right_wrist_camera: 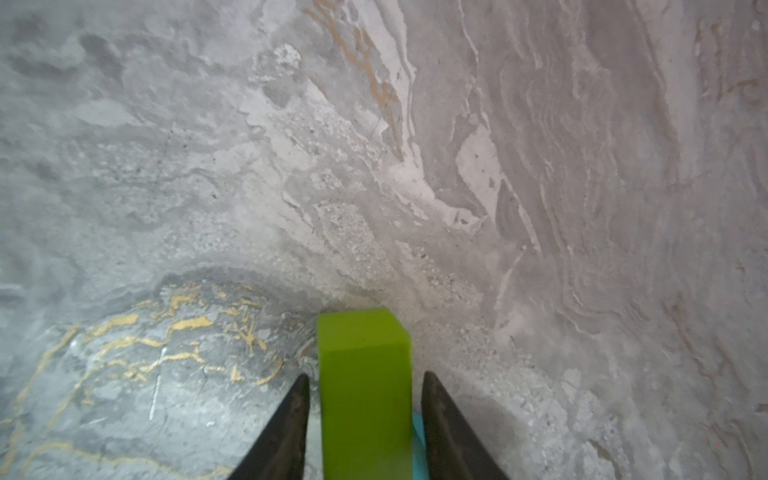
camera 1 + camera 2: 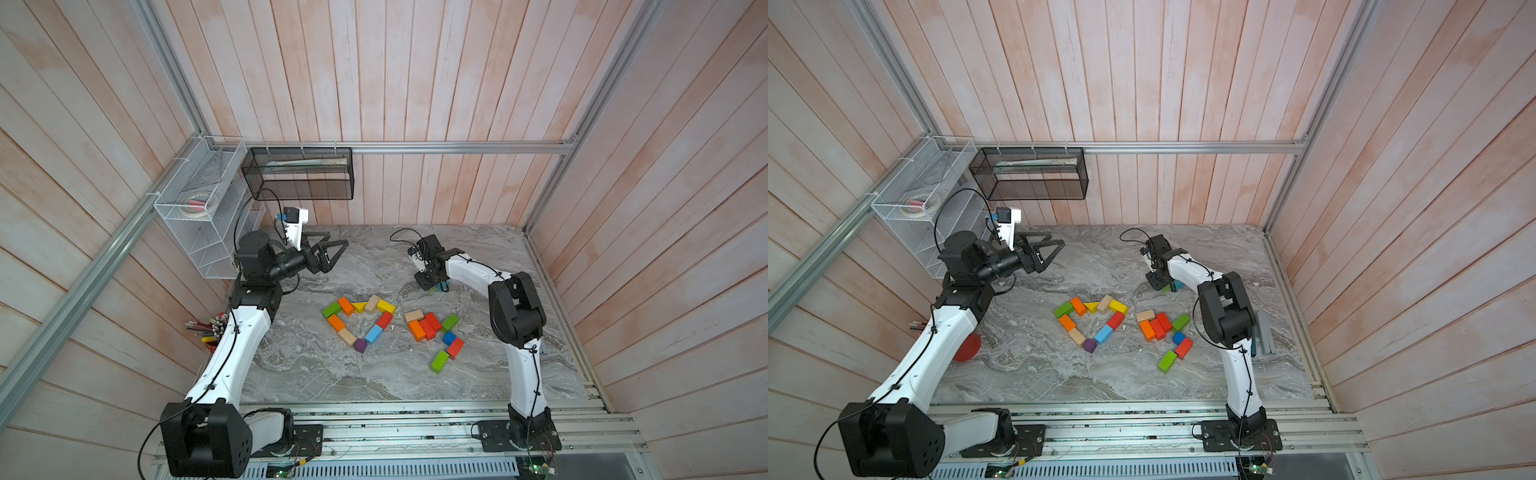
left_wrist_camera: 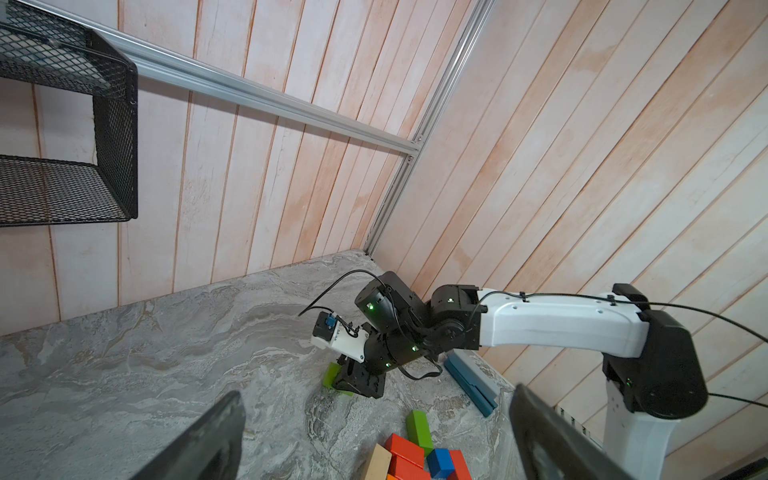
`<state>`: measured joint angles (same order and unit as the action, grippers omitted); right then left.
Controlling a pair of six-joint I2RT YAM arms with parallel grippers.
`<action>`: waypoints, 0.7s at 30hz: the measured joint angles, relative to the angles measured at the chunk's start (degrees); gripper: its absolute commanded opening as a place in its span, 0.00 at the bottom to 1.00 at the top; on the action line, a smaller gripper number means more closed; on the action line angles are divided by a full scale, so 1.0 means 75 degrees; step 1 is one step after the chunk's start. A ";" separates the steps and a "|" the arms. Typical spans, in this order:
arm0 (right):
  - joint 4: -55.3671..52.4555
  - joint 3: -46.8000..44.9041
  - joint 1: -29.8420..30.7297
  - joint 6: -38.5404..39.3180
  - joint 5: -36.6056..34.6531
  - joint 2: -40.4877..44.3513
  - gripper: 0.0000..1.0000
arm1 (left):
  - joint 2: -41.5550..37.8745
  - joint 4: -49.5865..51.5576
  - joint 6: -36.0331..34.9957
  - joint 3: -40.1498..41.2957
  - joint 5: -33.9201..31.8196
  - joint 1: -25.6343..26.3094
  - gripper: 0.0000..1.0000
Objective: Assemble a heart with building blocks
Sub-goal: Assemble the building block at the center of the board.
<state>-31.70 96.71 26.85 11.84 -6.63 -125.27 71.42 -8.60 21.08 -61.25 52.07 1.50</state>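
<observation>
Green block [image 1: 363,353] filled the lower middle of the right wrist view. It sat between the right gripper [image 1: 366,375] fingers, which were slightly parted with a sliver of gap on each side, so nothing was pinched. Its long axis ran up the frame, away from the wrist, apparently flat on the marble table [image 1: 540,166]. Being light, rigid, painted wood, it was probably slick and best taken across its long sides. At upper left in a top view, the left gripper [image 2: 334,245] stood spread wide and empty.
</observation>
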 measured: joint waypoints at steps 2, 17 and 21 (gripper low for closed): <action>0.0003 0.0038 0.0000 0.0012 -0.0032 0.0000 0.49 | 0.0006 0.0000 0.0009 0.0012 0.0000 0.0000 1.00; 0.0029 0.0119 0.0000 0.0143 -0.0175 0.0003 0.37 | 0.0009 -0.0003 0.0023 0.0015 0.0012 0.0000 1.00; 0.0029 0.0119 0.0000 0.0204 -0.0143 0.0003 0.35 | 0.0006 -0.0003 0.0026 0.0015 0.0023 0.0000 1.00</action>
<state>-31.48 97.60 26.85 13.37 -7.70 -125.25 71.46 -8.62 21.28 -61.14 52.25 1.50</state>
